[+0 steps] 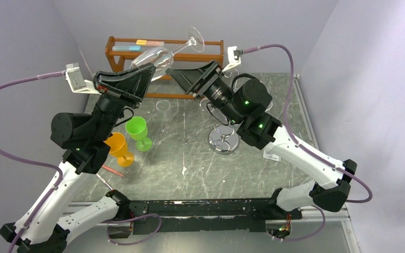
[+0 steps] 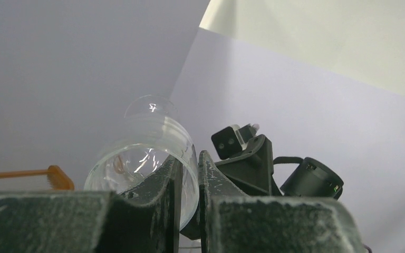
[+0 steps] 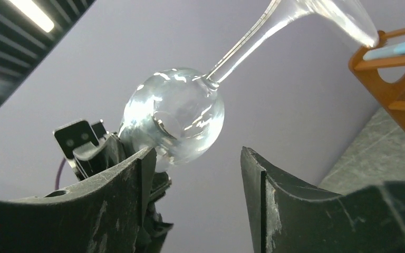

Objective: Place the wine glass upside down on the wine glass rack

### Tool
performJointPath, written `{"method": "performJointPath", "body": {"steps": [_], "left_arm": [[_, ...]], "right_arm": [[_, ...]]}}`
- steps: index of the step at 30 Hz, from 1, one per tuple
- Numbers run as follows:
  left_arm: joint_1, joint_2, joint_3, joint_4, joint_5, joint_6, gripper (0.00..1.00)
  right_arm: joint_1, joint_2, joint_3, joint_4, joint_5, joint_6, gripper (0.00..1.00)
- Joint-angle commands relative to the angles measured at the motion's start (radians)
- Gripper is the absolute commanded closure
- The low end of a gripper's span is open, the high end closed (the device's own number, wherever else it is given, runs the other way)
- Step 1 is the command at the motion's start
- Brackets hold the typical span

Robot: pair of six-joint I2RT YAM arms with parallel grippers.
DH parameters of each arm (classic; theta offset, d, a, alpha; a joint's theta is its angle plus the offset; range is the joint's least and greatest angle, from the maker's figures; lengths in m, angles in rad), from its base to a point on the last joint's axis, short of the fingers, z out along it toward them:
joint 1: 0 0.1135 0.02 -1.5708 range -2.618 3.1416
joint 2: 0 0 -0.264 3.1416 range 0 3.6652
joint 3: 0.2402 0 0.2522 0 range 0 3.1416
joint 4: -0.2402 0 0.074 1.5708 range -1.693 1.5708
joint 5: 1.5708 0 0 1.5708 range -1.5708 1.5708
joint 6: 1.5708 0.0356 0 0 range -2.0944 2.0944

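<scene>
The clear wine glass (image 1: 153, 55) is held in the air, tilted, with its stem and foot (image 1: 196, 38) pointing up and to the right in front of the back shelf. My left gripper (image 1: 148, 71) is shut on the bowl's rim, one finger inside the bowl and one outside, as the left wrist view shows (image 2: 190, 171); the glass bowl (image 2: 137, 158) takes up only a small part of that view. My right gripper (image 1: 173, 73) is open just right of the bowl, and in its own view (image 3: 195, 163) the bowl (image 3: 174, 116) hangs just above its left finger. The chrome wine glass rack (image 1: 224, 141) stands below my right arm, partly hidden.
A brown wooden shelf (image 1: 114, 52) stands at the back and shows in the right wrist view (image 3: 395, 79). A green goblet (image 1: 137, 129) and an orange goblet (image 1: 117, 146) stand at the left. A small clear glass (image 1: 163, 105) sits mid-table.
</scene>
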State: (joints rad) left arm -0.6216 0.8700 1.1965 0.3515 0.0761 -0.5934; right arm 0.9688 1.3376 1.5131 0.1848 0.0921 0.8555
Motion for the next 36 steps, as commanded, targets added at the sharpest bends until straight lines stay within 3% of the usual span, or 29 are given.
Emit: {"method": "performJointPath", "body": {"steps": [1, 7, 16, 30, 33, 36], "left_arm": [[0.002, -0.031, -0.027, 0.175, 0.061, -0.067, 0.95], [0.003, -0.057, -0.057, 0.185, 0.061, -0.080, 0.95], [0.003, -0.074, -0.090, 0.229, 0.093, -0.122, 0.95], [0.002, -0.090, -0.129, 0.269, 0.139, -0.164, 0.95], [0.003, -0.097, -0.138, 0.255, 0.142, -0.165, 0.94], [0.002, -0.115, -0.154, 0.228, 0.129, -0.159, 0.85]], "right_arm": [[0.051, 0.007, -0.016, 0.186, 0.206, 0.035, 0.37], [0.090, 0.004, -0.088, 0.359, 0.281, 0.082, 0.41], [0.095, 0.052, -0.025, 0.332, 0.298, 0.161, 0.45], [0.096, 0.084, -0.011, 0.377, 0.241, 0.196, 0.74], [0.096, 0.076, -0.019, 0.384, 0.244, 0.188, 0.86], [0.096, 0.060, -0.036, 0.397, 0.261, 0.168, 1.00]]}}
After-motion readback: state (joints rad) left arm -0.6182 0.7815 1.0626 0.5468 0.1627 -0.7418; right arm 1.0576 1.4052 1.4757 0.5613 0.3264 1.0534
